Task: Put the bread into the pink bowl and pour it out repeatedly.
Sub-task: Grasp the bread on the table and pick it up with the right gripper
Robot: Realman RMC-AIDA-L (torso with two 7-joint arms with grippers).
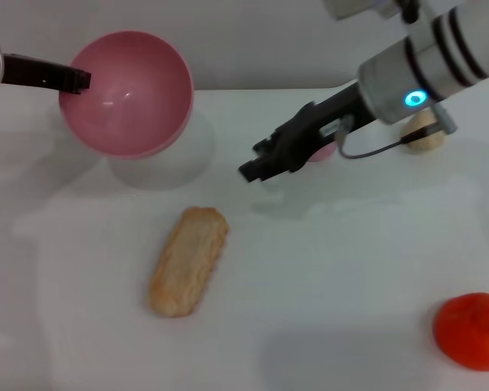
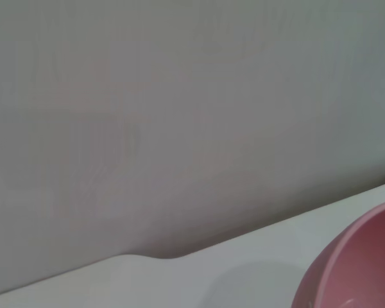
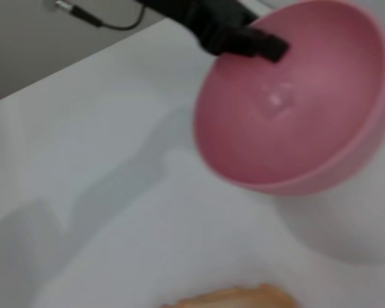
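The bread lies flat on the white table, near the middle front, plain tan side up. Its edge also shows in the right wrist view. My left gripper is shut on the rim of the pink bowl and holds it raised and tipped, mouth facing forward and empty. The bowl also shows in the left wrist view and in the right wrist view, where the left gripper clamps its rim. My right gripper hangs open and empty above the table, right of the bowl and behind the bread.
A small beige rounded lump sits at the back right. A small pink toy lies partly hidden behind the right gripper. A flat orange-red round thing lies at the front right. A wall rises behind the table.
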